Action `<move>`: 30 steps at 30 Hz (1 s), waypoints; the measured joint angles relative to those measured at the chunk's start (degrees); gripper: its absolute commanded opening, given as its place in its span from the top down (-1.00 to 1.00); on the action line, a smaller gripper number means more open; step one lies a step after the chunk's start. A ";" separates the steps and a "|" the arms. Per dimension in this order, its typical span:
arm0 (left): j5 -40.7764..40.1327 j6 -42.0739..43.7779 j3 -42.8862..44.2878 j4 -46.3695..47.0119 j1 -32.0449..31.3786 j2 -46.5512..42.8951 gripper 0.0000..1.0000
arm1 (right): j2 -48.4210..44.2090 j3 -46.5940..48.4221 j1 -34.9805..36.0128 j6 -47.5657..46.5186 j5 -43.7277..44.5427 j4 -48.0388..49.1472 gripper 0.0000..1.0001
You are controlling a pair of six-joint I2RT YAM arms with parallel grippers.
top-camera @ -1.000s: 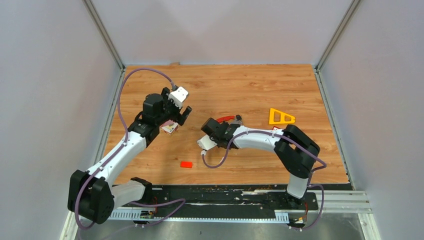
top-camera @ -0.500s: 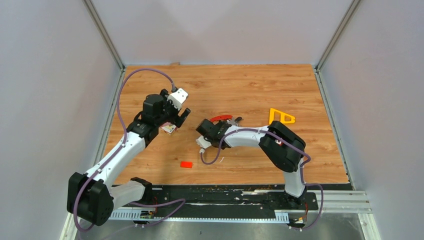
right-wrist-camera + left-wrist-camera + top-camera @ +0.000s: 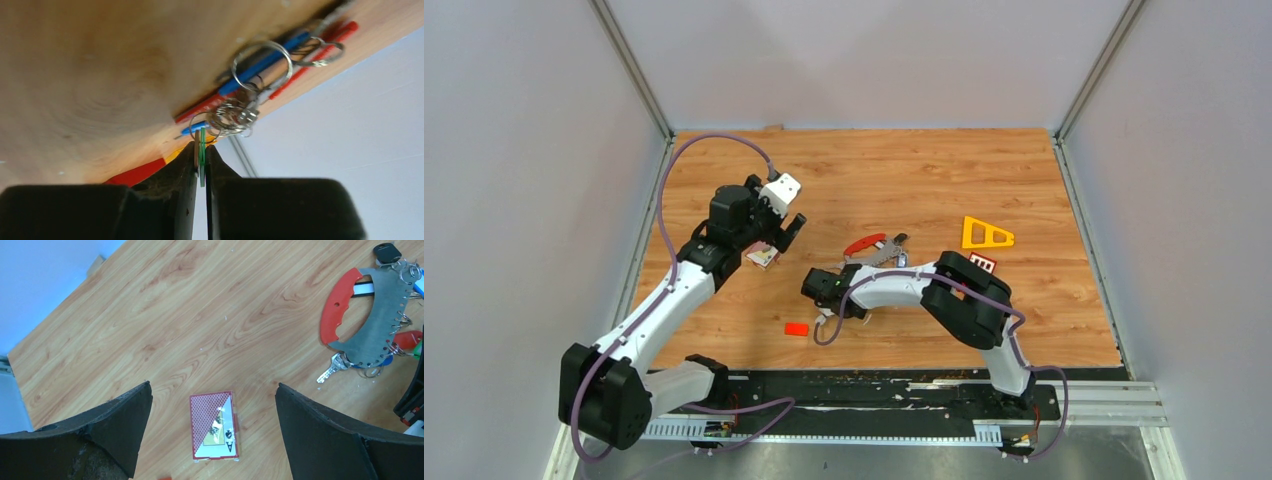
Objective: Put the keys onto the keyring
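The left pincer gapes wide above a card pack. On the worktop lies the keyring, a grey curved plate with a red grip, keys ringed along its edge. The right pincer pinches a green-tagged key.

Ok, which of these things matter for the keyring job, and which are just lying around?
Job: keyring, silver key at its edge, green-tagged key in the right gripper.
Lying about: playing-card box, yellow triangle, small red block.
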 measured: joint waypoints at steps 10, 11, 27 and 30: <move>0.61 -0.13 0.00 -0.11 0.00 0.52 -0.98 | 2.21 0.72 1.90 12.74 -1.70 -8.13 -0.07; 0.59 -0.11 0.00 -0.11 0.00 0.55 -0.98 | 2.21 0.72 2.03 13.20 -1.68 -8.61 -0.12; -1.14 2.45 1.01 1.03 0.00 0.79 -1.00 | -18.18 -0.42 2.19 17.18 -11.93 -13.29 -0.70; -1.22 2.93 1.16 2.38 0.00 0.79 -1.00 | -22.51 -0.22 0.26 17.25 -14.99 -13.20 -0.87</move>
